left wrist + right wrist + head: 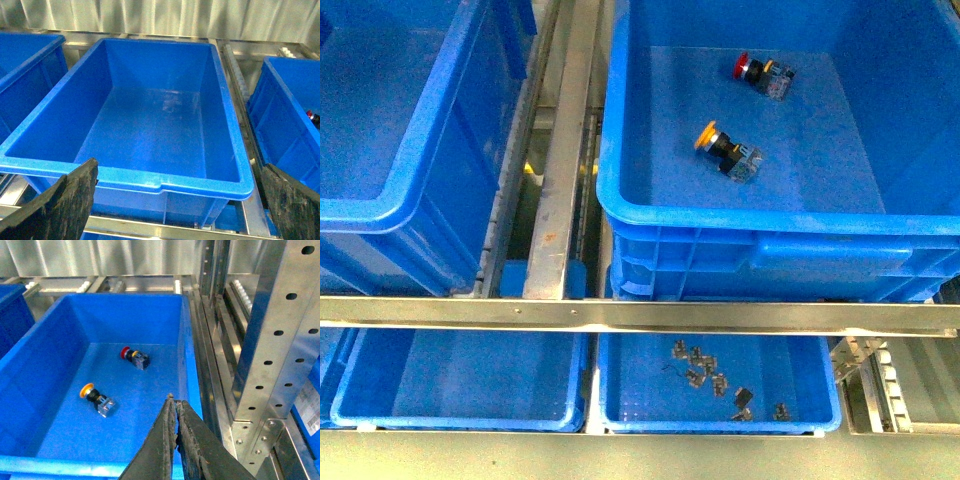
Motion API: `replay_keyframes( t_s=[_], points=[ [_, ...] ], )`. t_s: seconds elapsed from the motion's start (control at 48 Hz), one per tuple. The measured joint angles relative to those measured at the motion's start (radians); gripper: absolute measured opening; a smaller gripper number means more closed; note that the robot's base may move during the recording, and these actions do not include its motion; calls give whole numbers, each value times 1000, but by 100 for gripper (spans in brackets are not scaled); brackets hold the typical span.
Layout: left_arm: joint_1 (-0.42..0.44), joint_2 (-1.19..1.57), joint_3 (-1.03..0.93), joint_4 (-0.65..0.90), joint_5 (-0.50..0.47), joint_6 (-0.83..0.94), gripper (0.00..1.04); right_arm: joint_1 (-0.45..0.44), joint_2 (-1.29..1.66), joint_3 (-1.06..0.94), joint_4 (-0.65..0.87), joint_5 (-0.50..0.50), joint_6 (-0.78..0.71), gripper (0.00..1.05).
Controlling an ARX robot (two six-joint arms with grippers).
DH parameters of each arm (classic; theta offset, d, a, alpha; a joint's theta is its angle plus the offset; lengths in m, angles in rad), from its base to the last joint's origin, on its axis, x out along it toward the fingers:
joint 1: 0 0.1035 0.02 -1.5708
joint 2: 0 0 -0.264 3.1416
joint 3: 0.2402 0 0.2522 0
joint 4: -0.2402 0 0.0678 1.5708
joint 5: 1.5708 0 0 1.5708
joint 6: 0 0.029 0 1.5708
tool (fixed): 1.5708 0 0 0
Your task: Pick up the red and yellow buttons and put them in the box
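Red button (752,68) and yellow button (720,142) lie inside box (650,205); left end effector (175,200) apart, right end effector (175,412) together, empty.

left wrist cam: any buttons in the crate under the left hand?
No, the crate in the left wrist view shows only bare blue floor, with the left hand open and holding nothing.

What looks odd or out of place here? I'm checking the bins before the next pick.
Nothing looks damaged or spilled. The red button and the yellow button lie tipped on their sides on the floor of the right crate. The left crate is bare inside. Small metal parts sit scattered in a lower tray.
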Motion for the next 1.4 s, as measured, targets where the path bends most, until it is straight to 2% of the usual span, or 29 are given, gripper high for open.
replay_keyframes(
  t_s=[0.688, 1.167, 1.271, 1.397],
  points=[
    [0, 0, 0, 0, 0, 0, 97, 0, -352, -7, -325, 1, 0, 3],
    [0, 0, 0, 0, 0, 0, 97, 0, -472, -7, -446, 1, 0, 3],
    [0, 0, 0, 0, 0, 0, 97, 1, -605, -7, -605, 0, 0, 3],
    [0, 0, 0, 0, 0, 0, 97, 0, -638, -7, -612, 0, 0, 3]
  ],
)
